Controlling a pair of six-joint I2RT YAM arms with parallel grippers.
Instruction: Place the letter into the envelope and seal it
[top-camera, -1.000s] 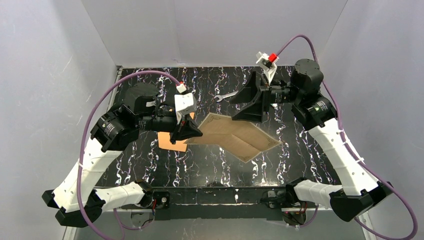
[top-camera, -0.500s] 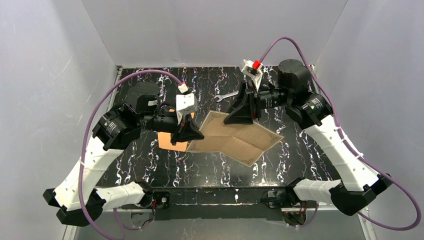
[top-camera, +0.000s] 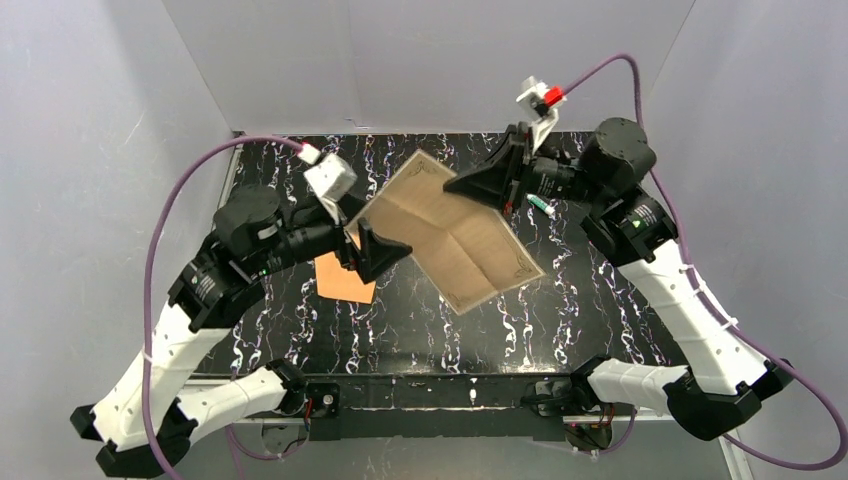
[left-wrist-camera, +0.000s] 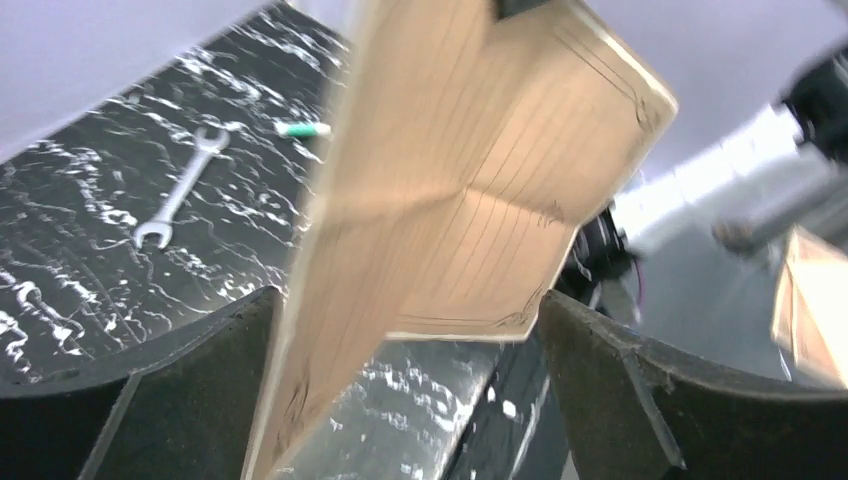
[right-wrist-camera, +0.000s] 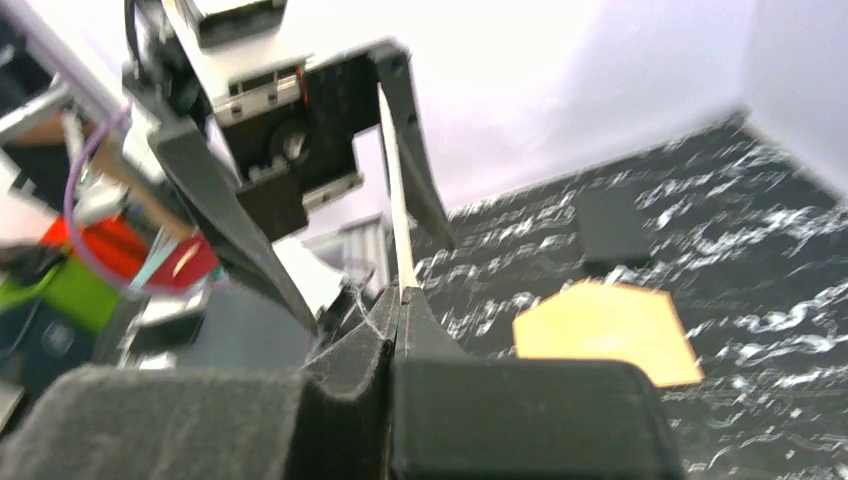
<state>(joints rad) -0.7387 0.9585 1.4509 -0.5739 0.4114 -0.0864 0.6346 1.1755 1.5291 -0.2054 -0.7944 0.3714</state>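
The letter, cream-tan with a dark ornamental border and fold creases, hangs tilted in the air above the table. My right gripper is shut on its far upper edge; in the right wrist view the sheet rises edge-on from the closed jaws. My left gripper stands open at the letter's left side. In the left wrist view the sheet passes between the wide-apart fingers, closer to the left one. The orange-brown envelope lies flat on the table, below the left gripper, and shows in the right wrist view.
A silver wrench and a small green-tipped pen lie on the black marbled table towards the back. White walls close in the back and both sides.
The right gripper closed on the letter, already held up off the table by the left one. The left gripper opened, released its hold and rose with the sheet's left side.
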